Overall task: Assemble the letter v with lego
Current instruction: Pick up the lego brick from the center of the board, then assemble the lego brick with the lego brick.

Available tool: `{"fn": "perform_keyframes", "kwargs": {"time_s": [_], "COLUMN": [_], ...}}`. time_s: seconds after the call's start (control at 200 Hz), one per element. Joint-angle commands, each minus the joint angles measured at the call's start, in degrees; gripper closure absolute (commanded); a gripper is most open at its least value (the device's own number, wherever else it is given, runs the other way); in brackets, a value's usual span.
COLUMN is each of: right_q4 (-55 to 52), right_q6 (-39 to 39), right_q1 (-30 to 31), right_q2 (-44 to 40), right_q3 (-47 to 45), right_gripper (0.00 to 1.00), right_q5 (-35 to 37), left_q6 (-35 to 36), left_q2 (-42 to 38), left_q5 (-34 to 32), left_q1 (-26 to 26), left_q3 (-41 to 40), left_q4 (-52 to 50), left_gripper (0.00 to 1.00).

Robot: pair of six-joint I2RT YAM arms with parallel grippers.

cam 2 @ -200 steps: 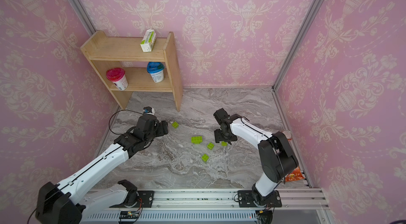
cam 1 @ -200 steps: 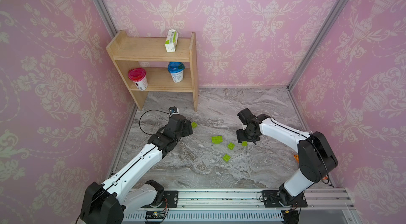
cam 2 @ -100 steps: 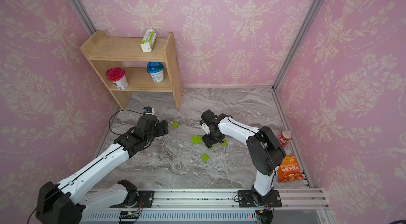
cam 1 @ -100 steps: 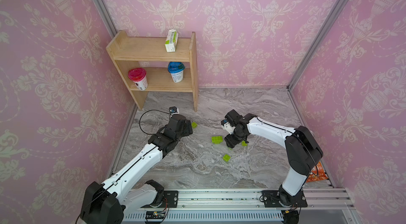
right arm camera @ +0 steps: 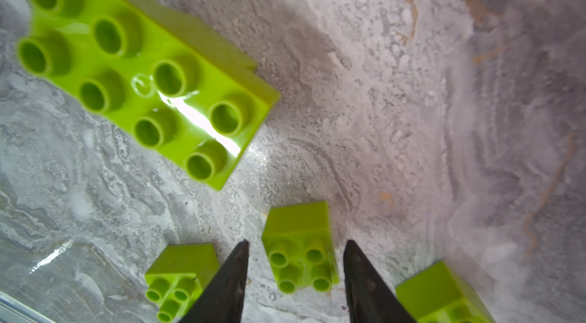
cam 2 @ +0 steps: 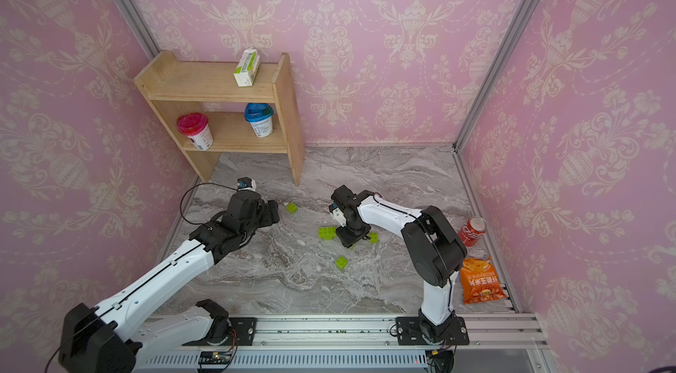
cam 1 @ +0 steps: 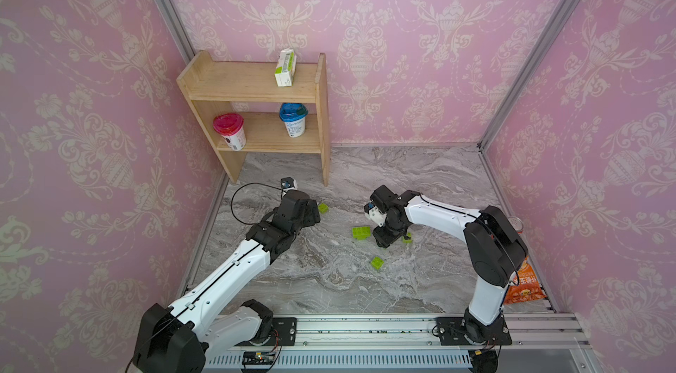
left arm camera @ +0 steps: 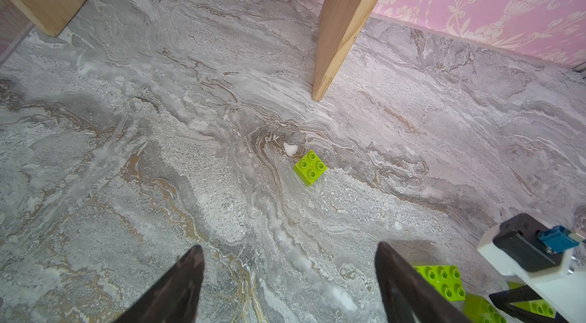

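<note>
Several lime-green lego bricks lie apart on the marble floor; the letter v is out of view. My right gripper (right arm camera: pixel 296 242) points down, open, its fingers straddling a small brick (right arm camera: pixel 299 248) with a gap on each side. A long brick (right arm camera: pixel 142 74) (cam 1: pixel 361 233) lies beyond it, and small bricks lie on either side (right arm camera: pixel 180 274) (right arm camera: pixel 440 293). In both top views the right gripper (cam 1: pixel 387 239) (cam 2: pixel 351 239) hides the straddled brick. Another small brick (cam 1: pixel 376 262) lies nearer the front. My left gripper (left arm camera: pixel 289 247) (cam 1: pixel 314 212) hovers open and empty, short of a lone small brick (left arm camera: pixel 310 167) (cam 1: pixel 323 208).
A wooden shelf (cam 1: pixel 256 89) stands at the back left with a carton (cam 1: pixel 285 67) and two cups (cam 1: pixel 229 130) on it; its side panel (left arm camera: pixel 342 26) is near the lone brick. A red can (cam 2: pixel 473 230) and an orange snack bag (cam 2: pixel 479 281) sit by the right wall.
My right gripper has moved left from beside the right-hand small brick, come down over the middle small brick and narrowed its jaws. The left arm has not moved.
</note>
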Motion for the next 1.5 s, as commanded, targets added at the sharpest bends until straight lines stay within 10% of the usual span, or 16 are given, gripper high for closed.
{"fn": "perform_keyframes", "kwargs": {"time_s": [0.0, 1.151, 1.496], "right_q4": [-0.62, -1.68, 3.75], "right_q6": [0.57, 21.41, 23.04], "right_q1": [0.29, -15.97, -14.65], "right_q2": [1.24, -16.74, -15.48], "right_q3": [0.08, -12.30, -14.31], "right_gripper": [0.50, 0.91, 0.91], "right_q5": [-0.72, 5.84, 2.81], "left_q6": [-0.64, -3.12, 10.56], "left_q2": [-0.82, 6.57, 15.53], "left_q5": [-1.34, 2.50, 1.43], "left_q1": [-0.60, -3.85, -3.04], "left_q3": [-0.38, -0.64, 5.69], "left_q4": [-0.82, 6.56, 6.38], "left_gripper": [0.15, 0.17, 0.24]}}
